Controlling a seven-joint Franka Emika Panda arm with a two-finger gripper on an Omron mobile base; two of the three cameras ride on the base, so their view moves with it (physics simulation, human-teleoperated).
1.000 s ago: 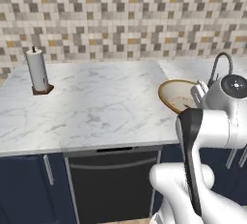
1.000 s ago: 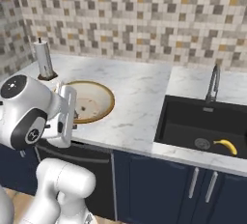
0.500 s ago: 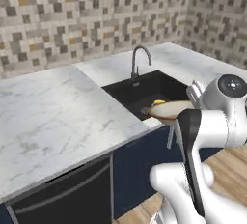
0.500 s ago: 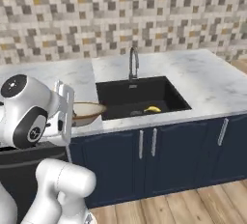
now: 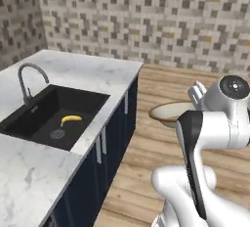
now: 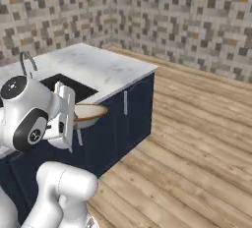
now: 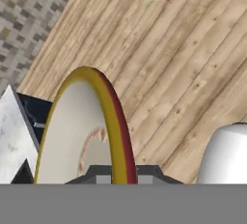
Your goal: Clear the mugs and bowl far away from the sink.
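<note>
Views have been swung round by the base: the wood floor (image 5: pixel 161 103) now fills what was countertop, and the counter (image 5: pixel 93 74) with the sink (image 5: pixel 53 116) has been left at nine o'clock; the bowl (image 5: pixel 171 113) is carried level over the floor, its rim pinched in the narrowed gripper (image 7: pixel 123 172); by this reading, transport away from the sink is under way, with no set-down spot yet seen.

Glossy cream bowl (image 7: pixel 77 136), veined marble counter (image 5: pixel 93 72), matt wood-plank floor (image 6: pixel 197 138).
</note>
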